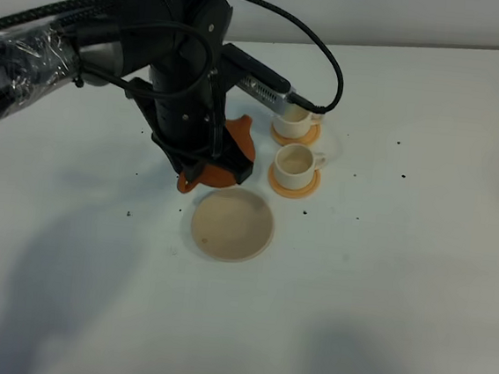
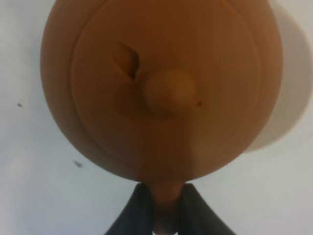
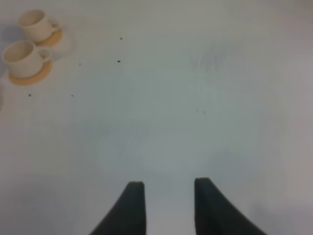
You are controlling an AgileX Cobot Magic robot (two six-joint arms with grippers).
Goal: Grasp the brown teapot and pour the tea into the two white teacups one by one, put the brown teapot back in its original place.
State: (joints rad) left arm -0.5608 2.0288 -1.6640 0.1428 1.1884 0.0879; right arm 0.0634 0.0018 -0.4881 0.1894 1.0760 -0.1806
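Observation:
The brown teapot (image 1: 226, 174) hangs under my left arm, just behind the pale tan saucer (image 1: 232, 226) and left of the two white teacups. In the left wrist view its lid and knob (image 2: 168, 92) fill the frame, and my left gripper (image 2: 165, 190) is shut on the loop handle. The near teacup (image 1: 295, 161) and the far teacup (image 1: 294, 121) each stand on an orange coaster. My right gripper (image 3: 168, 196) is open over bare table with nothing between its fingers. The teacups (image 3: 22, 55) lie far off in its view.
The saucer lies bare on the white table (image 1: 418, 274). Small dark specks (image 1: 401, 176) dot the table around the cups. The left arm's black wrist and cable (image 1: 331, 71) arch over the far cup.

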